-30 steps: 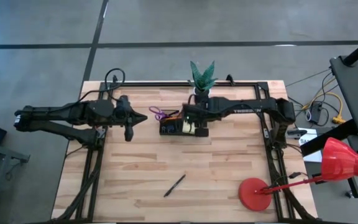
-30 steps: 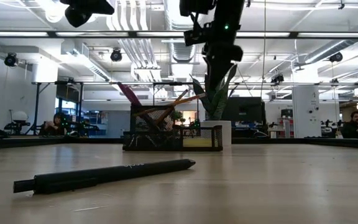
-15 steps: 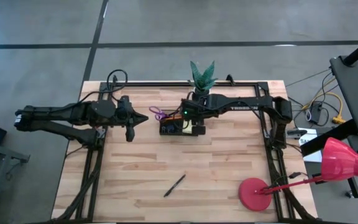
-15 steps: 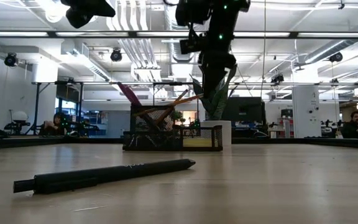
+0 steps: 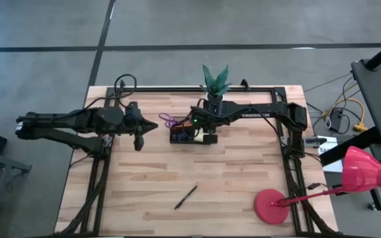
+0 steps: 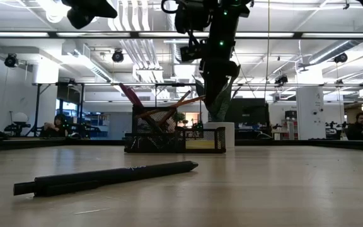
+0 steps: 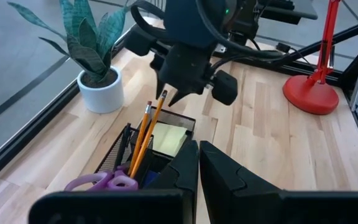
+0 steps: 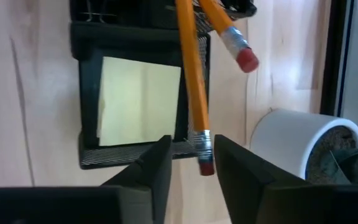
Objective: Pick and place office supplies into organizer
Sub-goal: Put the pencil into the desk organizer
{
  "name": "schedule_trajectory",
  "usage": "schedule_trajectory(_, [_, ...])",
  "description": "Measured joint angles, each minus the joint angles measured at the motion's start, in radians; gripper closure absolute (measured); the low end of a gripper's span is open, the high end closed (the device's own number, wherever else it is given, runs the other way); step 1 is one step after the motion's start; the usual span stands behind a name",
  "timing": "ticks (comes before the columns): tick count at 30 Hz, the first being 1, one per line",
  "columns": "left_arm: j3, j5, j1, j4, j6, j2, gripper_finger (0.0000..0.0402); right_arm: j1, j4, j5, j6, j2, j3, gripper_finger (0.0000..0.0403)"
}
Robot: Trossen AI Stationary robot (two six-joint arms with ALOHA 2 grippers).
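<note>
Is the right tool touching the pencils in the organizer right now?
Apart. The left wrist view shows the right tool hanging above the organizer, with its fingers still open around the top of a pencil.

Table (image 5: 230, 178): I see pale wood in glued strips, smooth with a soft sheen.
Organizer (image 8: 143, 158): looks to me like black wire mesh, matt.
Sticky-note pad (image 8: 138, 101): pale yellow paper, flat and matt from my view.
Pencils (image 8: 191, 74): orange painted wood, slightly glossy, with metal ferrules and red rubber erasers.
Scissors (image 7: 98, 182): purple handles that look like smooth plastic.
Pen (image 6: 106, 177): black, I read it as matt plastic.
Plant pot (image 7: 99, 92): white, smooth, faintly glossy.
Left gripper (image 7: 197, 171): dark matt fingers, plastic-looking.
</note>
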Motion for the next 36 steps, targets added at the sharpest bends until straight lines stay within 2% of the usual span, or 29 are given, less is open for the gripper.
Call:
schedule_trajectory(8, [0.000,0.000,0.000,0.002,0.000,0.014,0.0402,-0.001,0.005,0.002,0.000,0.000,0.000,0.0352])
schedule_trajectory(16, [0.000,0.000,0.001,0.006,0.000,0.015,0.0402,-0.001,0.020,0.003,0.000,-0.001,0.000,0.0362])
schedule_trajectory(20, [0.000,0.000,0.001,0.008,0.000,0.017,0.0402,0.001,0.012,0.021,-0.033,-0.015,0.000,0.0382])
schedule_trajectory(29, [0.000,0.000,0.000,0.040,0.000,0.018,0.0402,0.015,-0.082,0.128,-0.164,-0.052,0.001,0.0389])
schedule_trajectory(36, [0.000,0.000,0.000,0.042,0.000,0.019,0.0402,0.054,-0.086,0.341,-0.367,-0.053,0.005,0.0389])
